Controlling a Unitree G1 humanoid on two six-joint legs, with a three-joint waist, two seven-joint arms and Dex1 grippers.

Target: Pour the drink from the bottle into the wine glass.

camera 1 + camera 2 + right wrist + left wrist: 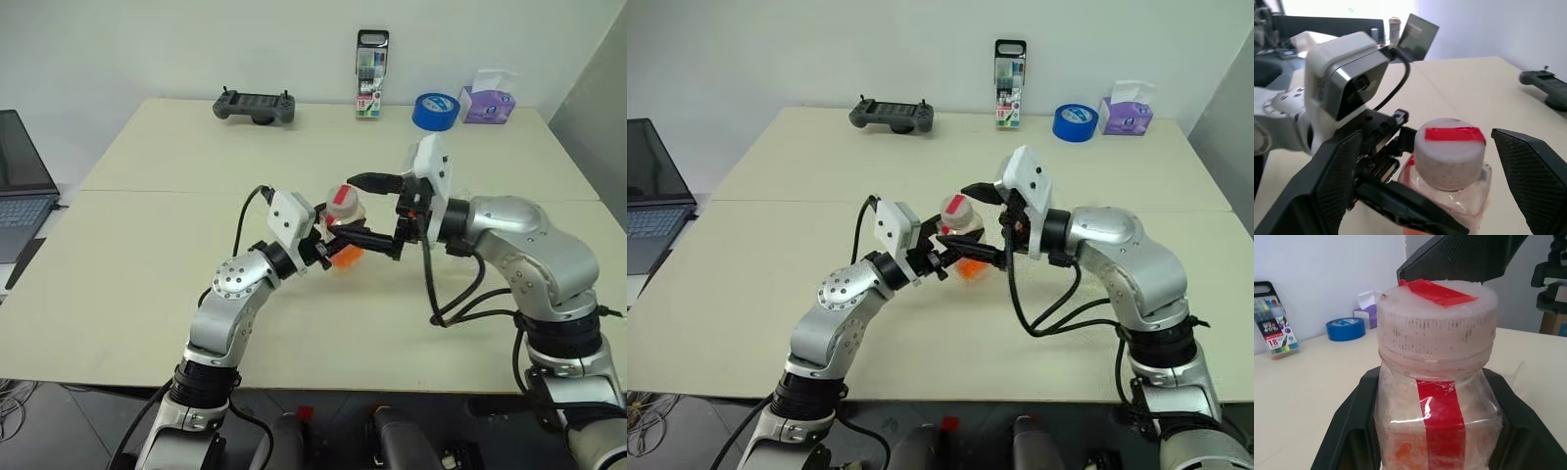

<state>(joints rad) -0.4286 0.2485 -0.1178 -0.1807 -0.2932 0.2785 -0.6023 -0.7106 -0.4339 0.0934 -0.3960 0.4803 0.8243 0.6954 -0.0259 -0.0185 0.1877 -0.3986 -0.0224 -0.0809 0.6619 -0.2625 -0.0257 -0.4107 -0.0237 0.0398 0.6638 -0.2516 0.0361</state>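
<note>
Jaws of the left gripper [338,250] are clenched on the bottle [344,212], holding it above the middle of the desk [147,284]; jaws of the right gripper [1422,161] stand released, one finger on each side of the white cap [1449,152], not touching it.

Going by size, a laptop [22,186] sits at the desk's left edge, cut off by the frame. Along the far edge lie a black controller [255,106], an upright marker pack [371,74] whose label shows "18", a purple tissue box [488,101] and a blue tape roll [435,111], all well apart from the arms.

A red strip runs over the cap and down the bottle. The drink [347,257] shows orange low in the bottle, partly hidden by the fingers.
</note>
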